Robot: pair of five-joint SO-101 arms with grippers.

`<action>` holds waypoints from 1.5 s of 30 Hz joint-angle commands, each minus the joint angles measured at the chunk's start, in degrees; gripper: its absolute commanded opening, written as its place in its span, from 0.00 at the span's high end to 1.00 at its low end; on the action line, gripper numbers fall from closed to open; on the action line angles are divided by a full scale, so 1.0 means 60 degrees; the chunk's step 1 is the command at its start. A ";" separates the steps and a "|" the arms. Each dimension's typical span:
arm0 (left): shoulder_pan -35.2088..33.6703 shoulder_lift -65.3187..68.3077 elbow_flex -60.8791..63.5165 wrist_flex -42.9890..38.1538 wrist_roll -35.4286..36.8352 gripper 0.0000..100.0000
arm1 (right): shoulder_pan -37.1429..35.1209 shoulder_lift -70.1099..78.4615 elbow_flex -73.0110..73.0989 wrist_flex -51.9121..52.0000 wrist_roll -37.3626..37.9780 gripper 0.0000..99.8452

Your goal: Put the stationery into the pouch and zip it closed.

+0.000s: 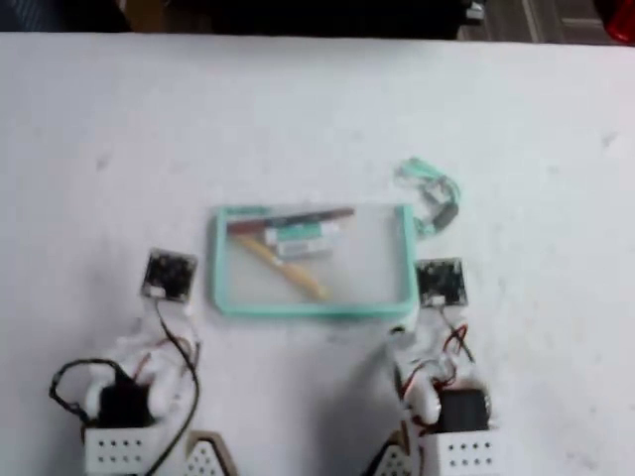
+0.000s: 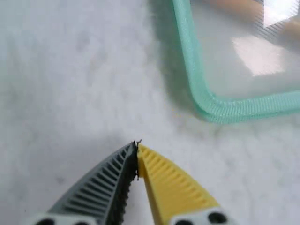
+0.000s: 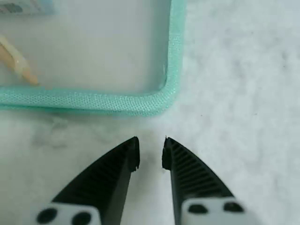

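Three stationery pieces, a yellow pencil point(image 1: 295, 274), a dark pen point(image 1: 293, 218) and a small eraser-like block point(image 1: 303, 243), are lying inside the clear, teal-edged pouch point(image 1: 313, 309) on the white table point(image 1: 99, 119) in the high view. A teal cord point(image 1: 429, 183) is trailing from the pouch's far corner.

In the left wrist view, the left gripper point(image 2: 137, 149) is pressing its grey and yellow fingers point(image 2: 173, 187) together at the tips, gripping nothing. One pouch corner is lying beyond them, apart.

In the right wrist view, the right gripper point(image 3: 150, 152) is showing a narrow gap between its black fingers. Another pouch corner is lying just ahead of the tips, with the pencil's point visible through the clear wall.

Mint-edged clear pouch point(image 1: 308, 310), yellow pencil point(image 1: 298, 278), white table point(image 1: 298, 109)
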 commanded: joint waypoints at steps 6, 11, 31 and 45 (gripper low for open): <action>0.0300 -0.0066 -0.0029 0.0044 0.0088 0.98 | -0.0066 -0.0022 0.0088 0.0051 0.0117 0.92; 0.0608 -0.0066 -0.0029 0.0044 0.0088 0.98 | 0.0183 -0.0022 0.0088 0.0051 0.0425 0.92; 0.0623 -0.0066 -0.0029 0.0044 0.0103 0.98 | -0.0037 -0.0022 0.0088 0.0066 0.1070 0.92; 0.0623 -0.0066 -0.0029 0.0044 0.0103 0.98 | -0.0037 -0.0022 0.0088 0.0066 0.1055 0.92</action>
